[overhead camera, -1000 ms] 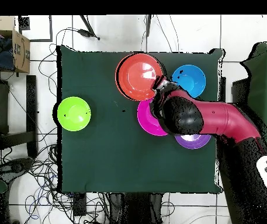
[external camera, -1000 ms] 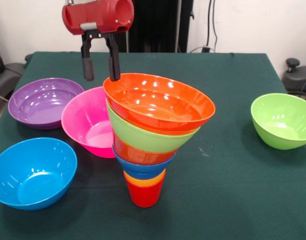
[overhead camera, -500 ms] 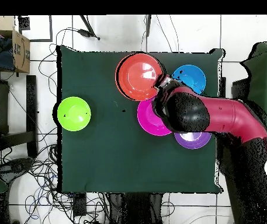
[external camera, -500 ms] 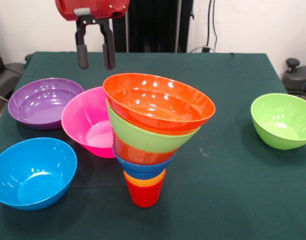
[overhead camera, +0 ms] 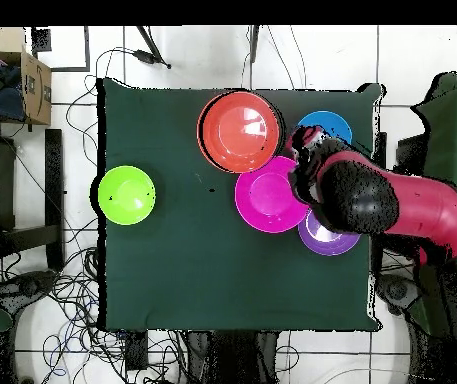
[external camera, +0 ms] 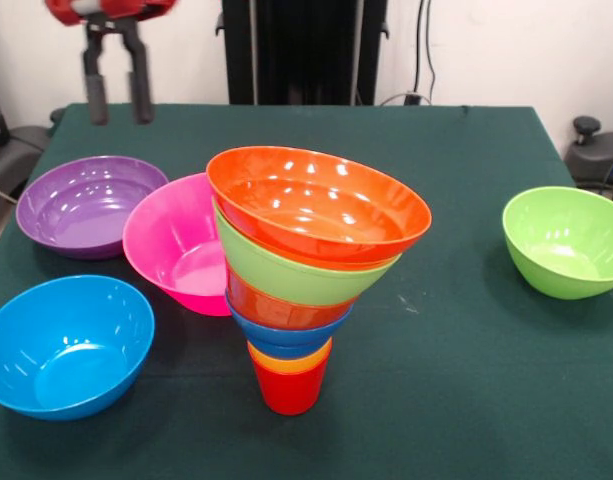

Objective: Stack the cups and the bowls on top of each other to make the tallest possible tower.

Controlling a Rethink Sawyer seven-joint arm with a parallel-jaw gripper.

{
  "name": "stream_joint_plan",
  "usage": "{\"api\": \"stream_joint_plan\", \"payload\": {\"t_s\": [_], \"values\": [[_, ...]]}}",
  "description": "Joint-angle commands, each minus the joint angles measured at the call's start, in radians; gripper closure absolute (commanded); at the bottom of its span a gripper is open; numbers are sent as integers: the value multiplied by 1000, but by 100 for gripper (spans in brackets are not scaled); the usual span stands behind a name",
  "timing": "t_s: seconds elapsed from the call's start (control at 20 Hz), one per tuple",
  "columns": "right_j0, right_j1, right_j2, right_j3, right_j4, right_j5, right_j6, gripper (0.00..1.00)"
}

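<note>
The tower (external camera: 304, 290) is seen standing near the front middle of the green table (external camera: 466, 330), resting on a narrow red cup (external camera: 289, 388) that holds an orange cup (external camera: 289, 359), of which only the rim band shows. Above these a small blue bowl (external camera: 286, 334), a small orange-red bowl (external camera: 276, 308), a lime green bowl (external camera: 286, 272) and a large orange-red bowl (external camera: 321, 205) are nested, each partly hidden inside the one below, and the upper bowls are tilted so that their openings face the camera. From overhead only the top bowl (overhead camera: 240, 132) of the stack can be made out. The pink bowl (external camera: 176, 245) lies just beside the tower, its right side hidden behind it, and appears to touch it, though contact cannot be confirmed. The purple bowl (external camera: 84, 205) is set next to the pink one, the light blue bowl (external camera: 66, 343) at the front corner, and the second green bowl (external camera: 566, 240) well apart on the opposite side. The gripper (external camera: 116, 88) is seen high above the purple bowl, its body cut off by the top edge; its two fingers (external camera: 95, 100) hang parted with nothing held between them. In the overhead view the arm (overhead camera: 392, 205) covers part of the purple and light blue bowls.
</note>
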Motion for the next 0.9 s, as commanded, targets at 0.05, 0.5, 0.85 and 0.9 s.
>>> {"api": "stream_joint_plan", "payload": {"t_s": [0.05, 0.5, 0.85, 0.9], "values": [[-30, 22, 51, 69, -66, 99, -227, 0], [-40, 73, 44, 95, -157, 9, -192, 0], [-32, 106, 31, 92, -215, -20, -166, 0], [-34, 111, 32, 91, -222, -26, -163, 0]]}}
